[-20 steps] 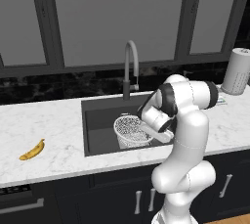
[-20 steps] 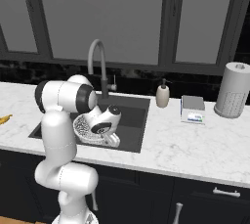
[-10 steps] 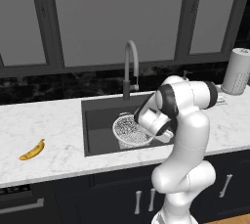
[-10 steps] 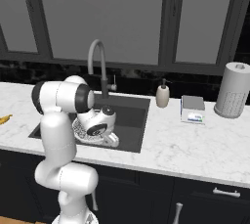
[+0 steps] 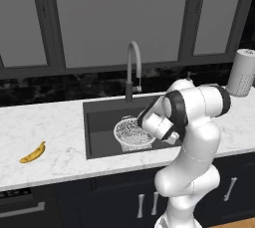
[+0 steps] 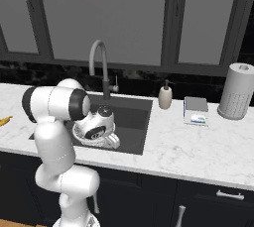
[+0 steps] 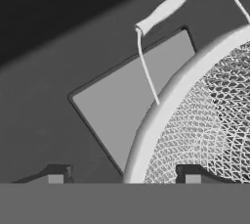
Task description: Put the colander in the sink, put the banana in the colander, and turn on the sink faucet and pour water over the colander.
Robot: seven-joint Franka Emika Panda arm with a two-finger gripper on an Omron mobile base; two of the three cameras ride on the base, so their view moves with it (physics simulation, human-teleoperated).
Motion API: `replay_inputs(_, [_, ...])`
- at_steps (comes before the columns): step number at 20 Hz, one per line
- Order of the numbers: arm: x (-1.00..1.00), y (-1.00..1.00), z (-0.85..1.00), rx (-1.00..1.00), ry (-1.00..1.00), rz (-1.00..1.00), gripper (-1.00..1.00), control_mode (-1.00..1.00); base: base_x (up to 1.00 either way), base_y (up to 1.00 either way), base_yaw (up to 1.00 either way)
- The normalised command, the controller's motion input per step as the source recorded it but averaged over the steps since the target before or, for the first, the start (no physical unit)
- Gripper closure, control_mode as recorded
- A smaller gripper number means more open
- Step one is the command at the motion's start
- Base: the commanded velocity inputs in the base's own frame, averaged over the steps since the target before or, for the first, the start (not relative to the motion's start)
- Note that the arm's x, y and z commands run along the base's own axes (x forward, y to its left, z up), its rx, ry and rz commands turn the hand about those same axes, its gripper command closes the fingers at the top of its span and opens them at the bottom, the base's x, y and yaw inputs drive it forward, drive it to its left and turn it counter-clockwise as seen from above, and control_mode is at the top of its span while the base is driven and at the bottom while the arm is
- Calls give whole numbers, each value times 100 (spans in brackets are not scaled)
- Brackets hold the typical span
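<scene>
The colander (image 5: 133,133) sits in the sink (image 5: 102,122), the tool (image 7: 124,175) released astride its rim; the banana (image 5: 33,153) waits near the surface's left edge, faucet (image 5: 132,67) dry.

I can read no text, brand or number anywhere here; the small grey box with a blue-and-white front face (image 6: 197,117) is too blurred for me.

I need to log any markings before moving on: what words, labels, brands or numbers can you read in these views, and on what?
None can be read.
Small grey scale on the counter: a bluish patch on its front, too small and blurred to read.
Soap dispenser, paper towel roll, colander: no markings visible.
</scene>
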Motion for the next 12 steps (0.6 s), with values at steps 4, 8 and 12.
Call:
replay_inputs(4, [0, -21, 100, 0, -3, 0, -100, -100, 0, 0, 0])
replay_inputs(8, [0, -20, 100, 0, 0, 0, -100, -100, 0, 0, 0])
replay_inputs(12, [0, -15, 100, 0, 1, 0, -100, -100, 0, 0, 0])
